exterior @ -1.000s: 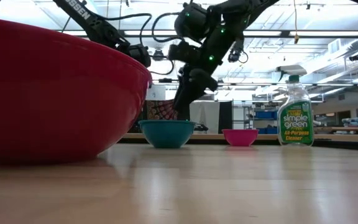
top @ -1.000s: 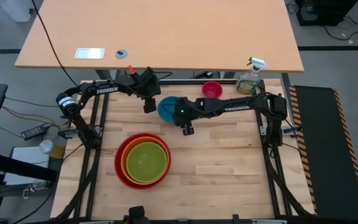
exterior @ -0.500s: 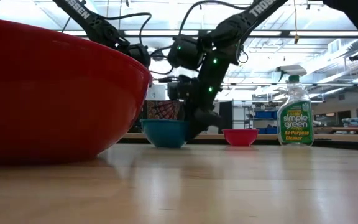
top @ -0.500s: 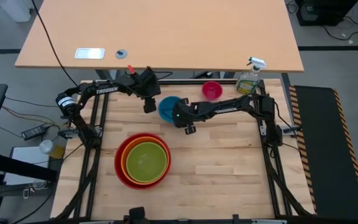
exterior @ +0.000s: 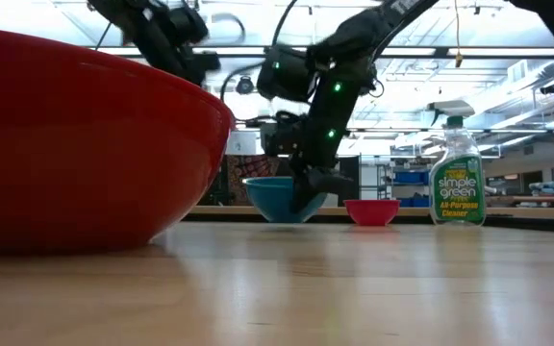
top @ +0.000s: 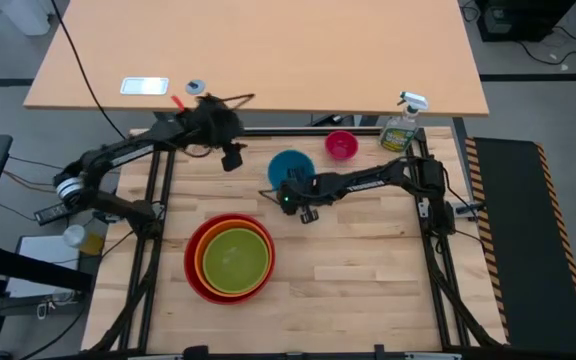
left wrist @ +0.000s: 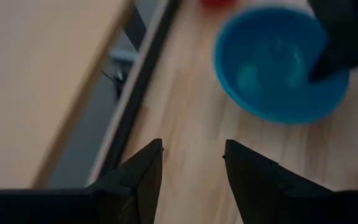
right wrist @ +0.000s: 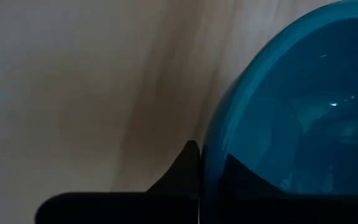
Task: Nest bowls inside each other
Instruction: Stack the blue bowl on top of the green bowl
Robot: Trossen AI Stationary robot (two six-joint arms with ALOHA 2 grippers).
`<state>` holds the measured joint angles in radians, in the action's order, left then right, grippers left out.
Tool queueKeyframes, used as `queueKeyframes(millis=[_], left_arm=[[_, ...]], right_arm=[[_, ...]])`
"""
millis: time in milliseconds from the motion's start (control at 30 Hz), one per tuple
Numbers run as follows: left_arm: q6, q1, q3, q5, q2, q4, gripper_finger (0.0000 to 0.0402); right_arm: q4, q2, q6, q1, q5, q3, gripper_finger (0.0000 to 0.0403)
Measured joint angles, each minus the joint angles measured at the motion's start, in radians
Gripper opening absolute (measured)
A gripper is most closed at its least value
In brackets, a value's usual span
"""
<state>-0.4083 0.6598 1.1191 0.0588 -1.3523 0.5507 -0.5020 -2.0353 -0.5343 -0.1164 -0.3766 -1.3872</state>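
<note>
The blue bowl [top: 292, 165] stands on the wooden table toward its far middle, and my right gripper [top: 289, 189] is shut on its near rim. The pink bowl [top: 341, 145] sits on its base farther back to the right. At the near left the green bowl [top: 235, 262] lies inside the orange bowl [top: 204, 262], which lies inside the red bowl [top: 190, 268]. My left gripper [top: 233, 158] hangs open above the table left of the blue bowl [left wrist: 272, 68], holding nothing. My right gripper pinches the blue bowl's rim [right wrist: 202, 163] on its near side, one finger outside the wall [right wrist: 182, 174] and one inside [right wrist: 247, 180], showing dark through the plastic. The fingers slant down from the near right. In the low view the bowl's base [exterior: 275, 217] sits at table level.
A spray bottle of green cleaner [top: 401, 127] stands at the far right corner, just right of the pink bowl. Black frame rails [top: 158, 190] run along the table's left and right sides. Bare wood lies at the near right.
My right gripper has come down onto the blue bowl's near rim and taken hold of it. The bowl has slid a little toward the right and far edge. My left gripper has risen.
</note>
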Motion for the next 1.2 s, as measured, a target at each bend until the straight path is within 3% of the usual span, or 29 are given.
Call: queueKeyframes(millis=[233,367,533,833,1200], left_arm=[[0.093,-0.086,-0.023,0.001,0.238,-0.001,0.0176],[0.123,-0.178,-0.132,0.002,0.394,-0.017,0.0176],[0.25,-0.294,-0.27,0.002,0.564,-0.042,0.0176],[0.428,-0.524,-0.374,-0.053,0.76,-0.07,0.0176],[0.513,-0.678,-0.375,-0.065,0.764,-0.066,0.0176]], right_arm=[[-0.003,0.08,0.069,0.124,-0.052,0.0,0.0034],[0.005,0.14,0.111,0.233,-0.107,-0.009,0.0032],[0.005,0.156,0.157,0.34,-0.115,-0.119,0.0023],[-0.018,-0.02,0.164,0.428,0.003,-0.42,0.003],[-0.064,-0.279,0.107,0.447,0.241,-0.693,0.0031]])
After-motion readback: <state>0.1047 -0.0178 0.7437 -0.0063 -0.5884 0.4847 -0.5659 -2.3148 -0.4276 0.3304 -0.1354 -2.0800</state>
